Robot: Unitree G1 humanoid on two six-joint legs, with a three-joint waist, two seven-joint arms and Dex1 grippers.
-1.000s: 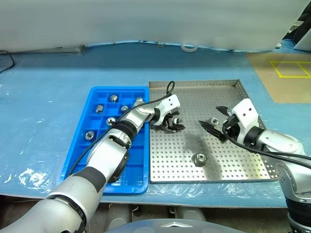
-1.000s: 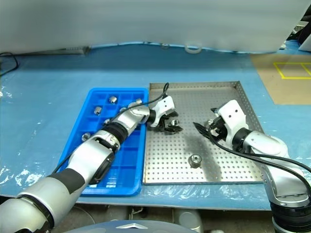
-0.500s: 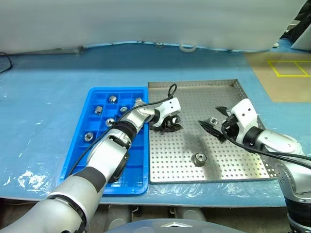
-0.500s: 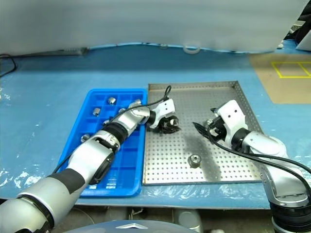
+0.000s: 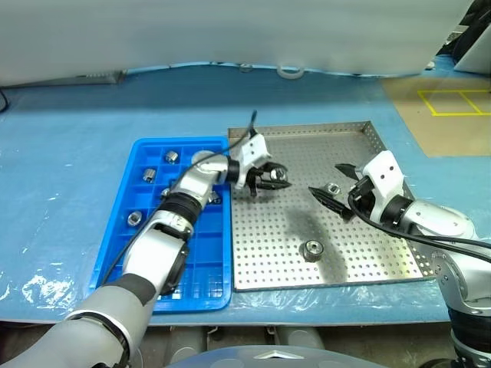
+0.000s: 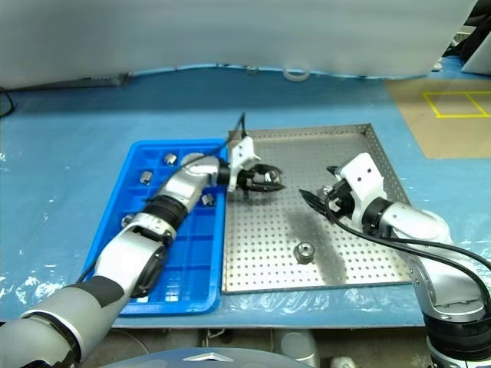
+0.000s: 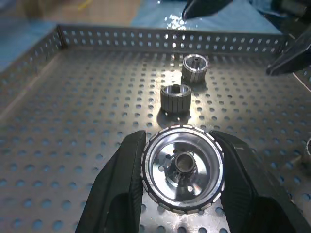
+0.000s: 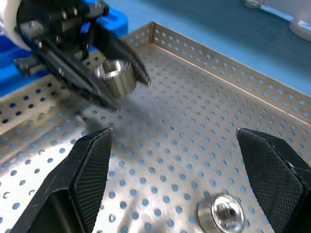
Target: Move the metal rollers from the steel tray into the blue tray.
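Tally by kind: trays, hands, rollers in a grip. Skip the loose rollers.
Trays: 2, blue tray and steel tray
Hands: 2, left hand and right hand
Gripped rollers: 1, roller in the left hand
Total: 5

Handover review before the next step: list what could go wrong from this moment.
1. The left gripper pinches a grooved roller only by its round sides; it could slip and drop onto the steel tray.
2. The blue tray has small compartments; a slightly off release may bounce off a divider.
3. The right gripper hangs open beside another roller, close to the left gripper; the arms could collide.
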